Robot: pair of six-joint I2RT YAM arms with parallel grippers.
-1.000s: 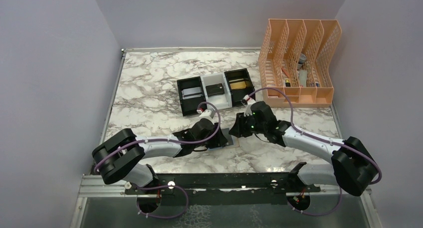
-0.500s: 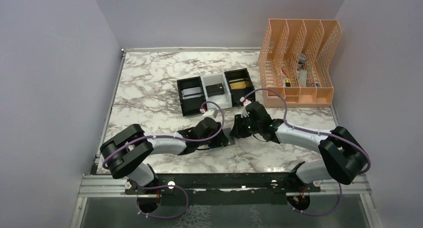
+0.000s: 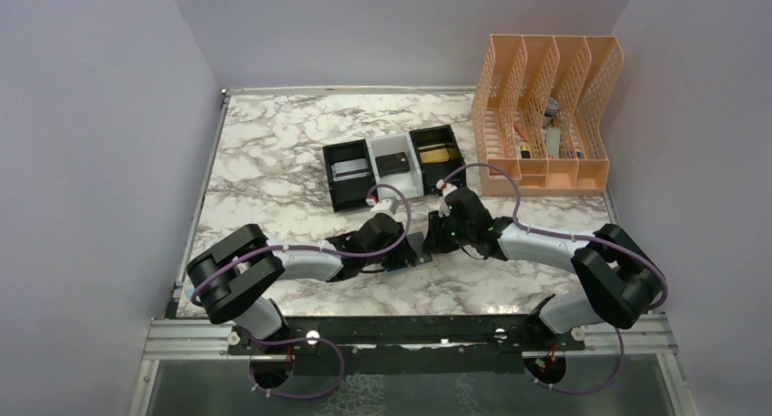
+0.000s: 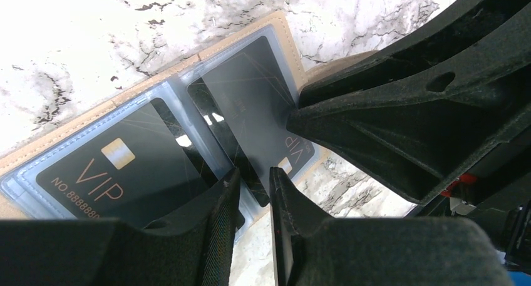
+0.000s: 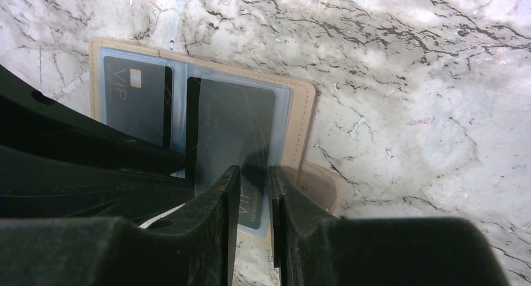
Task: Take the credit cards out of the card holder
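Fingers on your left gripper [image 4: 253,173] are drawn almost together, with only a slit between them, and the same goes for your right gripper [image 5: 253,171]. Whether either pair nips anything in that slit you cannot tell. The card holder [image 5: 302,111] lies open and flat on the marble table [image 5: 407,79], between the two grippers, which meet over it from opposite sides. That pairing looks deliberate. Your left tips sit at the holder's edge by the fold, likely to pin it down, while your right tips come down on the dark card [image 5: 228,123] in the pocket beneath them, likely to drag it out through the pocket mouth. The end of that card runs right under the right tips, its face showing through the slit. A second dark card [image 4: 125,167], marked VIP, sits fully inside the other pocket, just beside your left tips and not between them
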